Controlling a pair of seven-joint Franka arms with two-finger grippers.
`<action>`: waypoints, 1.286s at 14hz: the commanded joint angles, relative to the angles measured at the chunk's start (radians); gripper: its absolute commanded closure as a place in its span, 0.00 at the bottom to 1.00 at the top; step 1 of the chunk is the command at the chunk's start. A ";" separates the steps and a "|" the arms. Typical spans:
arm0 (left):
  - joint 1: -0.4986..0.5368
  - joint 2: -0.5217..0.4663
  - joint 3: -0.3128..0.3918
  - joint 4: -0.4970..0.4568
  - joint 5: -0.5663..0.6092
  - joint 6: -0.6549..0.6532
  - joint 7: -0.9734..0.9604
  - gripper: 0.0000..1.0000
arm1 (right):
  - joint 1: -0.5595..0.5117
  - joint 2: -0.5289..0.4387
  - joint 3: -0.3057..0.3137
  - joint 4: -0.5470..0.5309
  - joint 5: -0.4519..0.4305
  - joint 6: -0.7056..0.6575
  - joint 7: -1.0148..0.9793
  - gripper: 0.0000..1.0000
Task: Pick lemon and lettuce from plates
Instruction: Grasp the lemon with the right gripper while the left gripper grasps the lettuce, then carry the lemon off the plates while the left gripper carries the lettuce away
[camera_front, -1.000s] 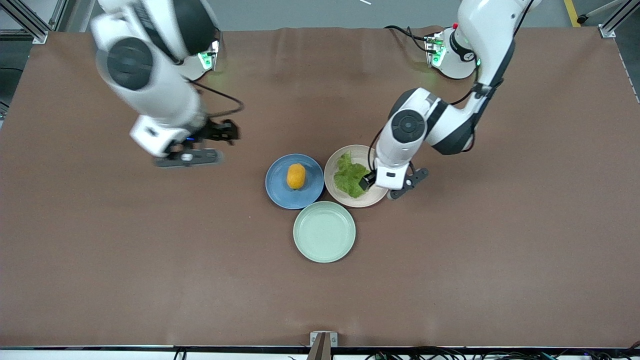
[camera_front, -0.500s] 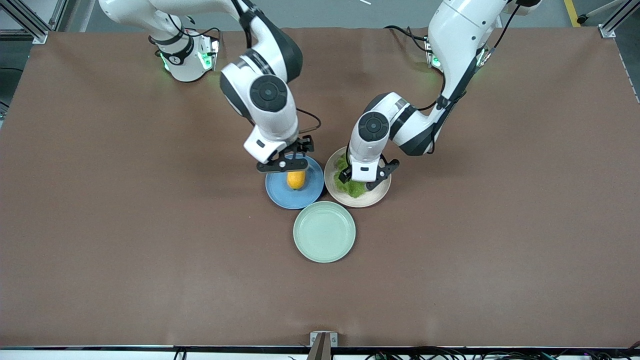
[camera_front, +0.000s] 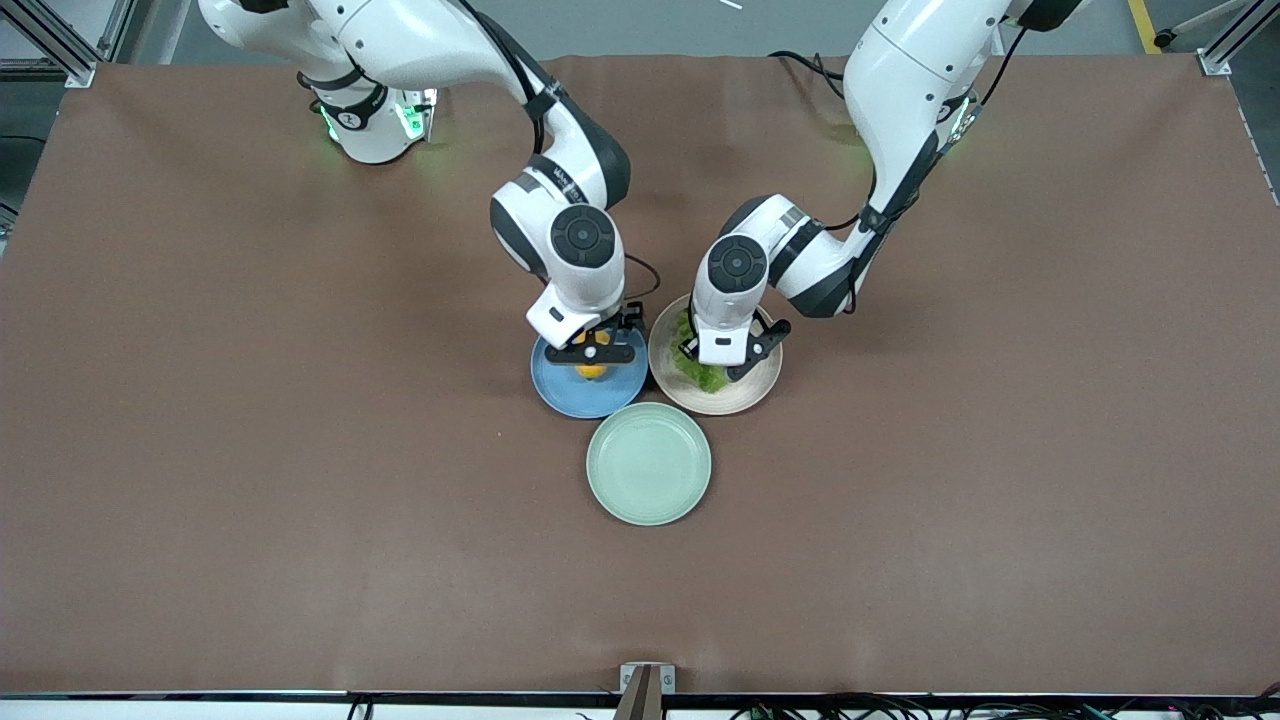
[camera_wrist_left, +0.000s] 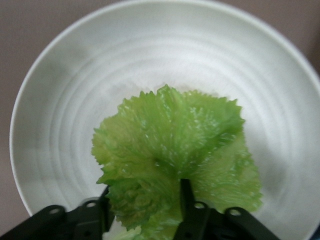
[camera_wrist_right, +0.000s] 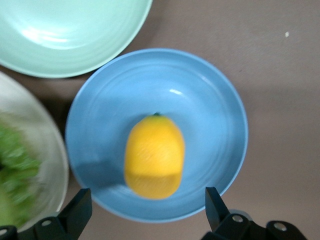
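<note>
The lemon (camera_wrist_right: 154, 156) lies on the blue plate (camera_wrist_right: 210, 105), its long axis running between the wide-open fingers of the right gripper (camera_front: 594, 352), which points straight down above it. The left gripper (camera_wrist_left: 145, 215), also pointing down, is closing on the lettuce (camera_wrist_left: 175, 150) on the beige plate (camera_wrist_left: 75, 90).

Lemon (camera_wrist_right: 154, 156): lying at the middle of the blue plate (camera_wrist_right: 210, 100). Right gripper (camera_wrist_right: 145, 212): being held over the lemon, fingers (camera_wrist_right: 77, 210) spread wide on either side, apart from it. Mint plate (camera_wrist_right: 70, 35) and beige plate (camera_wrist_right: 47, 150) with lettuce (camera_wrist_right: 15, 175): being shown just beside the blue plate.
</note>
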 joint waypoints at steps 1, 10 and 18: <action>0.042 -0.059 0.010 0.004 0.019 -0.062 -0.002 1.00 | -0.020 0.035 0.007 0.003 -0.039 0.054 0.018 0.00; 0.439 -0.186 0.006 0.082 0.022 -0.412 0.429 1.00 | -0.014 0.091 0.009 0.000 -0.041 0.110 0.016 0.38; 0.585 -0.067 0.010 0.090 0.035 -0.246 0.536 0.02 | -0.135 -0.098 0.009 0.012 -0.038 -0.150 -0.156 0.80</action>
